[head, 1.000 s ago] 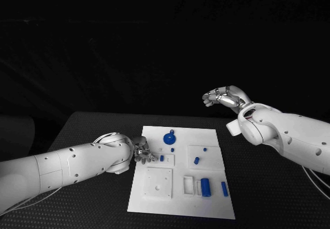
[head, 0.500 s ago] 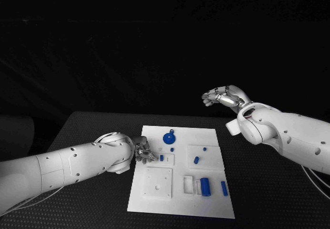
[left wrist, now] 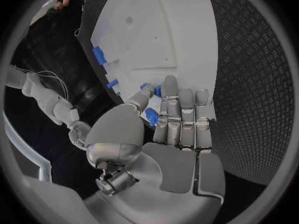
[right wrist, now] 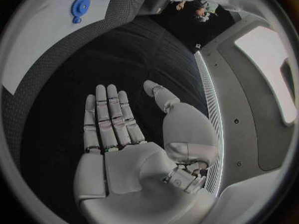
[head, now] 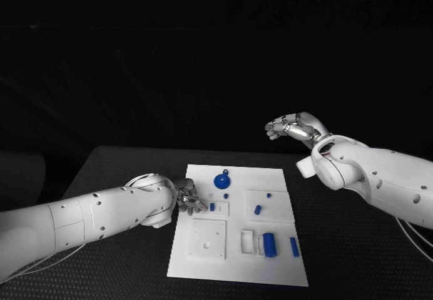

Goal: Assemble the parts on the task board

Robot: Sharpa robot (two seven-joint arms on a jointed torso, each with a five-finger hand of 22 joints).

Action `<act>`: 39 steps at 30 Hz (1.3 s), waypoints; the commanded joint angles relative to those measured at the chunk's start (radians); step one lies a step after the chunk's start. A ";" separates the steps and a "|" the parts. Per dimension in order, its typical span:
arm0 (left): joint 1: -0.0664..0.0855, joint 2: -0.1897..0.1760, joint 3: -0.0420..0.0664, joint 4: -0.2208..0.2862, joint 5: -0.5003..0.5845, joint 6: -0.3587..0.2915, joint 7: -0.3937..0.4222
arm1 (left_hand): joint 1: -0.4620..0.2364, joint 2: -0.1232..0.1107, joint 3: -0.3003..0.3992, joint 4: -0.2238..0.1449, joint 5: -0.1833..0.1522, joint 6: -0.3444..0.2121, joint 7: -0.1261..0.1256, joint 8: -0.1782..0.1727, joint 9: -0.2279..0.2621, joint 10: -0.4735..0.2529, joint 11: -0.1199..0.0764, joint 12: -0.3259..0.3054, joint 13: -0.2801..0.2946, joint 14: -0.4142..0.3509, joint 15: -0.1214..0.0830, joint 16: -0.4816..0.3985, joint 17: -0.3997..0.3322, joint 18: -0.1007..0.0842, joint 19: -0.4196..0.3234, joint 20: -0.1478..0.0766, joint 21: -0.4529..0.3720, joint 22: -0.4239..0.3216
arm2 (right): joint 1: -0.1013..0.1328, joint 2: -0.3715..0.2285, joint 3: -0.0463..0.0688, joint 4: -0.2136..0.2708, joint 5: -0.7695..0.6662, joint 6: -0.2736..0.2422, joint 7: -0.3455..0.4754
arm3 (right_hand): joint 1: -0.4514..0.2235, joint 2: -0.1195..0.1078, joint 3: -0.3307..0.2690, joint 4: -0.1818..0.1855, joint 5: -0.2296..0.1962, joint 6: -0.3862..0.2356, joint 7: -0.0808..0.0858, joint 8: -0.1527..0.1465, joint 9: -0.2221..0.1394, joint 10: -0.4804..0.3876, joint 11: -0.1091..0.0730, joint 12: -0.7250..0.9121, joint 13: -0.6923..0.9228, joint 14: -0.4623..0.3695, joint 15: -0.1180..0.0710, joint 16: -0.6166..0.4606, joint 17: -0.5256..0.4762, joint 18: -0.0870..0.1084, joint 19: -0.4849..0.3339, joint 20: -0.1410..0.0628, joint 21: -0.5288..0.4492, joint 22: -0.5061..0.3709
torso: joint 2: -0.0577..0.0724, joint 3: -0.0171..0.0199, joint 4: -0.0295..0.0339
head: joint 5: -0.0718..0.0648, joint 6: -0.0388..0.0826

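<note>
Meanwhile, the left hand (head: 188, 200) is set at the left edge of the white task board (head: 239, 269), fingers extended side by side over small blue parts (left wrist: 151, 115); whether one is pinched cannot be told. The right hand (right wrist: 134, 134) is held open above the black table (head: 361, 250), well apart from the board.

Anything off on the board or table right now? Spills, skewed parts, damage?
Nothing stands out. The task board lies flat on the table, blue parts sit on it, nothing broken. The left hand is at its left edge; the right hand is raised, empty.
</note>
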 commanded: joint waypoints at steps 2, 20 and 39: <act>-0.011 0.003 -0.006 0.003 0.006 0.005 -0.005 | 0.018 0.040 0.006 -0.017 0.006 -0.013 0.003 -0.014 -0.021 -0.004 0.005 -0.007 -0.001 0.005 -0.001 -0.001 -0.001 -0.010 0.004 -0.089 -0.005 0.018 | -0.001 0.001 0.000 0.000 0.000 0.012 0.007 | 0.008 -0.003 0.005 0.002 0.004 -0.003 0.006 0.005 -0.002 0.007 0.000 -0.007 0.000 0.000 0.004 0.001 -0.002 0.008 -0.004 0.000 -0.003 0.001 | 0.000 0.0002 0.0001 | 0.001 0.001; -0.010 -0.005 -0.003 0.018 0.025 -0.047 0.010 | -0.059 0.094 0.011 -0.081 0.206 0.021 -0.008 0.003 0.001 0.018 -0.005 0.002 0.004 0.022 -0.006 0.009 0.005 -0.010 0.018 -0.094 0.004 0.020 | -0.001 0.000 0.000 -0.003 0.000 0.015 0.003 | 0.008 -0.003 0.006 0.002 0.004 -0.004 0.006 0.005 -0.002 0.007 0.000 -0.008 0.000 -0.001 0.004 0.001 -0.002 0.008 -0.004 0.000 -0.004 0.001 | 0.000 0.0008 -0.0004 | 0.005 0.004; -0.004 -0.024 0.016 0.053 0.046 -0.027 0.014 | -0.063 0.088 0.019 -0.085 0.251 0.032 -0.014 0.007 0.006 0.030 -0.012 0.008 0.009 0.033 -0.013 0.017 0.009 -0.007 0.024 -0.100 0.016 0.022 | -0.002 0.002 0.000 -0.007 0.000 0.018 0.002 | 0.010 -0.003 0.007 0.001 0.007 -0.005 0.006 0.005 -0.002 0.007 0.001 -0.009 0.000 -0.001 0.004 0.001 -0.003 0.009 -0.005 0.000 -0.004 0.002 | 0.000 0.0002 0.0004 | 0.009 0.007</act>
